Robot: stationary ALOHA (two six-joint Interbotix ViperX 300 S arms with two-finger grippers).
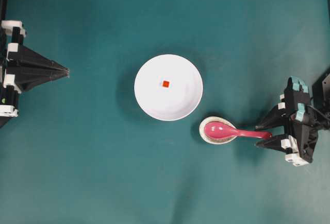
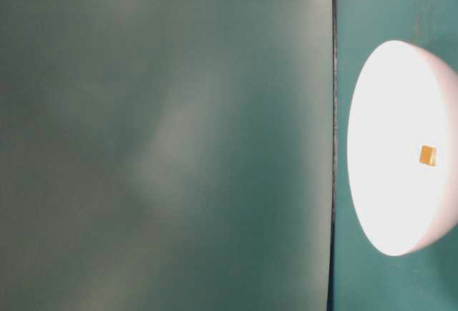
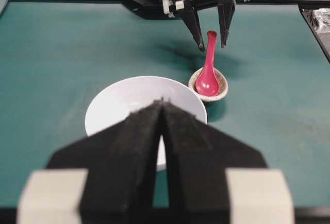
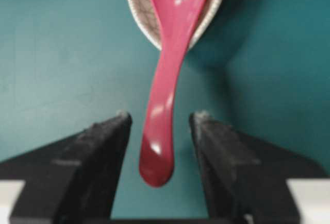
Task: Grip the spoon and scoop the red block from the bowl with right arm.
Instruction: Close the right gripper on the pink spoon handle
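At the far left, the black pointed left gripper point(image 1: 66, 71) is held level with its fingers pressed together. The tiny red-orange cube point(image 1: 165, 84) is seen in the large white round bowl point(image 1: 149, 103) mid-surface. The glossy pink-red plastic spoon point(image 1: 227, 130) is propped in a small crackle-patterned dish point(image 1: 207, 136), its handle end flanked by the wide-spread fingers of the right gripper point(image 1: 267, 132), untouched.

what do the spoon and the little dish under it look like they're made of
Spoon: probably glossy plastic, perhaps glazed ceramic; uniform pink-red with sharp highlights along the handle. Dish: likely glazed ceramic; grey-white with a fine crackle pattern and a pale rim.
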